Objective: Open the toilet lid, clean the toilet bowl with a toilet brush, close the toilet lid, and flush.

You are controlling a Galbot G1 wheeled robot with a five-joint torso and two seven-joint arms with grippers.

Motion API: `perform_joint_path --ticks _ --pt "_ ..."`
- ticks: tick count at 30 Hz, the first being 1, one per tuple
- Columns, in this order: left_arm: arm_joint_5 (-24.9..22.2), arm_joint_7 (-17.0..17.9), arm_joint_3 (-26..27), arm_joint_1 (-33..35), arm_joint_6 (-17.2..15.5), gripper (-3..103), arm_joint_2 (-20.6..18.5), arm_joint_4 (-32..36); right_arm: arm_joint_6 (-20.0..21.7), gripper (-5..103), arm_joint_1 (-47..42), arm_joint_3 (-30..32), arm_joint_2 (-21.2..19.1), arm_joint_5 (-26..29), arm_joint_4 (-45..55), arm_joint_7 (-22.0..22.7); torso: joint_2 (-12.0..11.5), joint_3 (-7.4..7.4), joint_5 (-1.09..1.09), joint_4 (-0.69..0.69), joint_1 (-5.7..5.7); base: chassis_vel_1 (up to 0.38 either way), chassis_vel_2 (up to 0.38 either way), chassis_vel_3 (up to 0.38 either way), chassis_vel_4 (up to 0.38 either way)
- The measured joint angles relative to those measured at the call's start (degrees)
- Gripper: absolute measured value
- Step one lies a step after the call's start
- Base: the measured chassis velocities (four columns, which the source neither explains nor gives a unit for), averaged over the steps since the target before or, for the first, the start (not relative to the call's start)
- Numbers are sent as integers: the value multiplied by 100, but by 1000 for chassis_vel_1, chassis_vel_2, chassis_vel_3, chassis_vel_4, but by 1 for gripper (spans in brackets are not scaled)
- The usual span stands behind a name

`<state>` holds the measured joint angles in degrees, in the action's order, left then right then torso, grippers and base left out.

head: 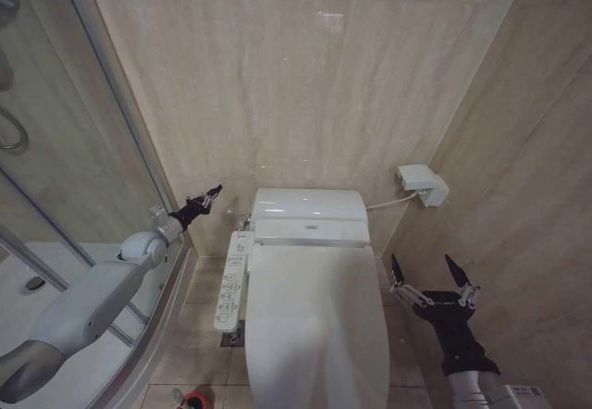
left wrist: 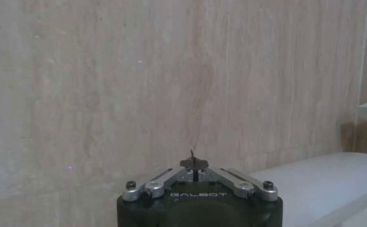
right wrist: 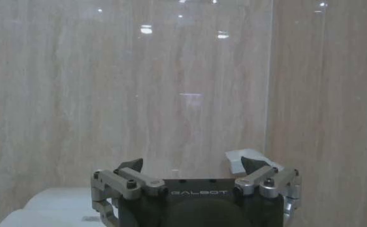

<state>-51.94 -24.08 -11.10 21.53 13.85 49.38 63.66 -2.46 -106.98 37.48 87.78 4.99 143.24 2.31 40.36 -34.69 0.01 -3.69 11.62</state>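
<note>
The toilet lid [head: 314, 321] lies shut over the seat, so the toilet bowl is hidden beneath it. The white tank cover [head: 310, 215] sits behind it against the wall. My left gripper [head: 211, 194] is shut and empty, hovering just left of the tank near a small chrome fitting [head: 245, 222]. In the left wrist view its gripper [left wrist: 193, 163] points at the marble wall, with the tank [left wrist: 325, 187] beside it. To the lid's right my right gripper [head: 428, 275] is held open and empty, its gripper [right wrist: 193, 166] facing the back wall. The toilet brush is out of view.
A side control panel [head: 231, 284] juts from the toilet's left. A glass shower enclosure [head: 74, 196] stands at the left. A white wall box [head: 423, 184] with a cable hangs right of the tank. A red holder cup [head: 192, 400] stands on the floor at the front.
</note>
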Motion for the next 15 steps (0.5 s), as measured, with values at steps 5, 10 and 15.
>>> perform_joint_path --ticks 5,10,15 --pt "4 -137 3 9 13 0 -6 -110 0 100 0 0 0 0 0 0 0 0 -2 2 0 -5 -11 3 -1" --pt "179 -525 12 23 148 0 31 -554 0 100 0 0 0 0 0 0 0 0 -2 4 0 0 0 0 0" --pt "277 -733 35 49 211 0 73 -774 0 100 0 0 0 0 0 -1 0 0 -1 2 0 0 0 0 0"
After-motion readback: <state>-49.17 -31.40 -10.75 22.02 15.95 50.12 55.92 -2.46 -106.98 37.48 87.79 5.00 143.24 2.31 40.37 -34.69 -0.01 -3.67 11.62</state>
